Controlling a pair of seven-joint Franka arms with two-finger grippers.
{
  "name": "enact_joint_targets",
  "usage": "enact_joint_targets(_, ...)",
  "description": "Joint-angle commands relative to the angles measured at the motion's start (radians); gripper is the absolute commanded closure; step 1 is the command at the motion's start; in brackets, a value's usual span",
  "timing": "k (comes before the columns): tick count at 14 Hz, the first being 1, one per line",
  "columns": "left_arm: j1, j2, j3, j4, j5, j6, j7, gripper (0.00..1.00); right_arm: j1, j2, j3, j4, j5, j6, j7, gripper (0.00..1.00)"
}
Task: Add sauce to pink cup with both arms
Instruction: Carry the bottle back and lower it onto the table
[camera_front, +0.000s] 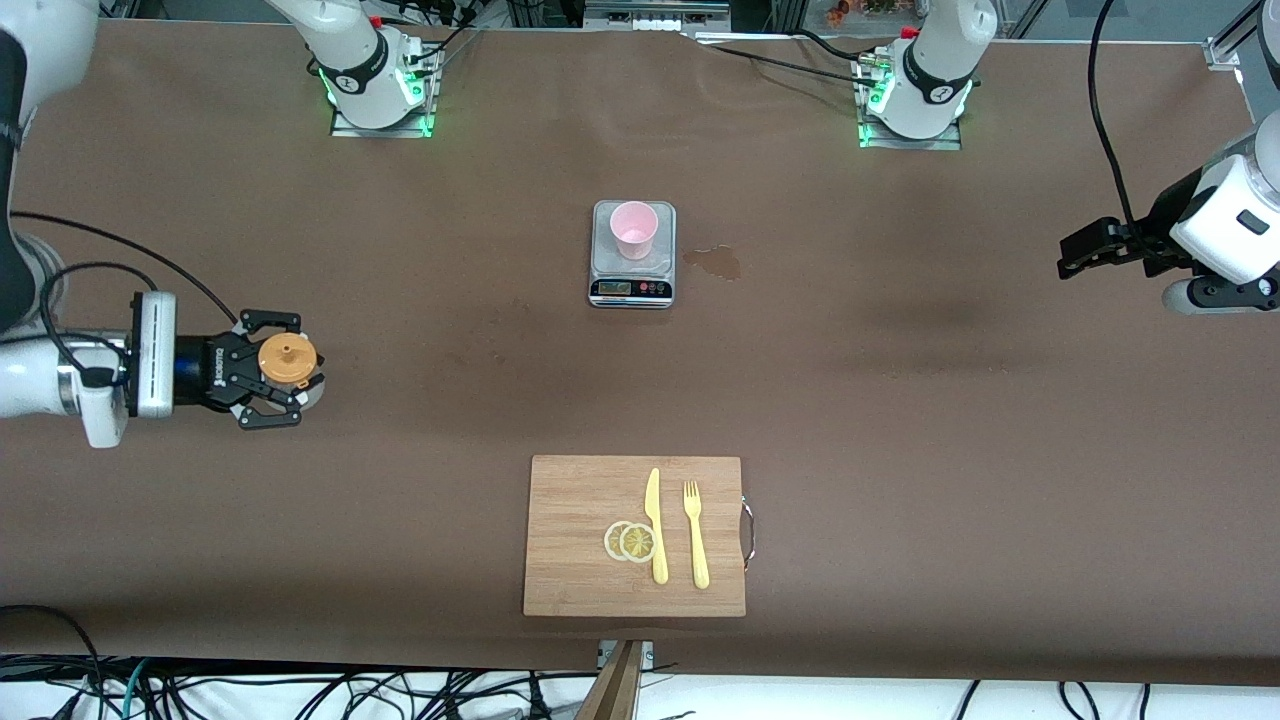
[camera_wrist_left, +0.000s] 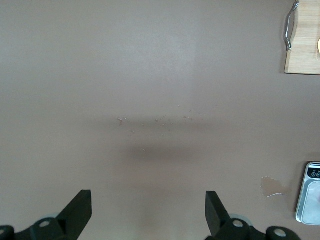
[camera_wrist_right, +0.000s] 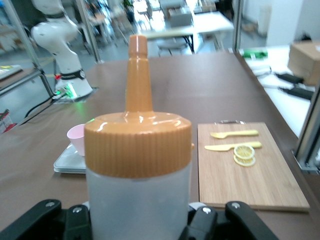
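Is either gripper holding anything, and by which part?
The right gripper grips the sauce bottle around its frosted body, below the orange cap. The left gripper holds nothing.

Right arm links: glossy white shells with black bands at the joints.
Right gripper (camera_front: 283, 368): black linkage body with small screws, white lettering along its side.
Right wrist: white boxy camera block, black cable looping off it.
Left arm: white rounded casing, dark slot on it, black cable running up.
Left gripper (camera_front: 1068, 262): matte black, blunt fingers (camera_wrist_left: 80, 210).
Arm bases: white, ringed black, glowing green at the foot, on metal plates.
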Motion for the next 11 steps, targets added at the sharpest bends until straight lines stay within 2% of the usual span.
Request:
enact_joint_targets(1, -0.006, 0.007, 0.005, 0.022, -0.003, -0.012, 0.022, 0.00, -0.018, 0.128, -0.037, 0.045, 0.105, -0.117, -0.155, 1.00)
enact_joint_targets(4, -0.006, 0.007, 0.005, 0.022, -0.003, -0.012, 0.022, 0.00, -0.021, 0.230, -0.051, 0.000, 0.245, -0.206, -0.261, 1.00)
enact_joint_targets(7, -0.006, 0.009, 0.005, 0.022, -0.003, -0.012, 0.022, 0.00, -0.023, 0.301, -0.051, -0.020, 0.277, -0.229, -0.350, 1.00)
enact_joint_targets(9, -0.006, 0.009, 0.005, 0.022, -0.003, -0.012, 0.022, 0.00, -0.025, 0.388, -0.051, -0.023, 0.345, -0.298, -0.377, 1.00)
enact_joint_targets(11, -0.006, 0.009, 0.005, 0.022, -0.003, -0.012, 0.022, 0.00, -0.025, 0.416, -0.053, -0.043, 0.365, -0.323, -0.400, 1.00)
